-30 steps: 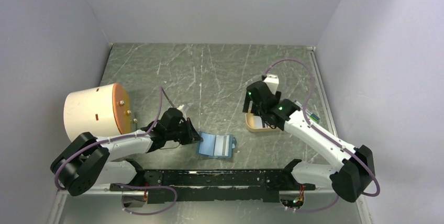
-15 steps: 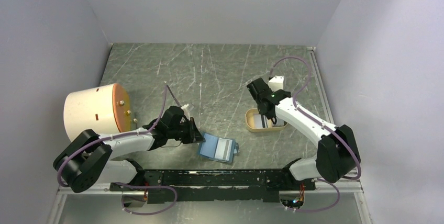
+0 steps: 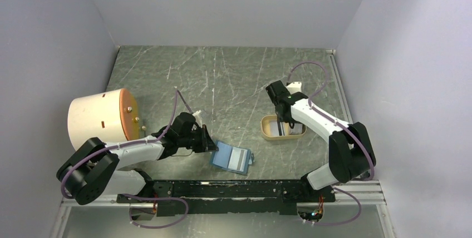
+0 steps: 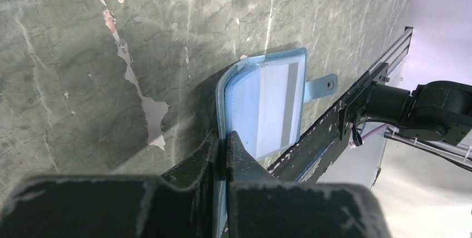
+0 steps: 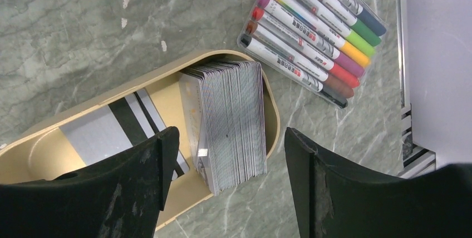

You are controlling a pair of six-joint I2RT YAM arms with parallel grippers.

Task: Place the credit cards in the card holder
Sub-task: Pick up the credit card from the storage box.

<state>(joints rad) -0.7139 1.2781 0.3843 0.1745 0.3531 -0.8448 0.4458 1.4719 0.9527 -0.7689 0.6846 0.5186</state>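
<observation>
Right claw (image 5: 229,138) agape over credit cards (image 5: 234,96) — print on markers (image 5: 303,32) unreadable

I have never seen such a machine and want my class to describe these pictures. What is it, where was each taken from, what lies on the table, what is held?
These are two robot arms bolted to the near edge of a table. The wide picture looks down from above and behind; the other two come from a camera on each wrist. The left arm has its jaws shut on the edge of an open blue card holder. The right arm has its jaws open and empty above a tan tray holding a stack of credit cards. A pack of coloured markers lies beside the tray, and a pale cylinder sits at the left.
</observation>
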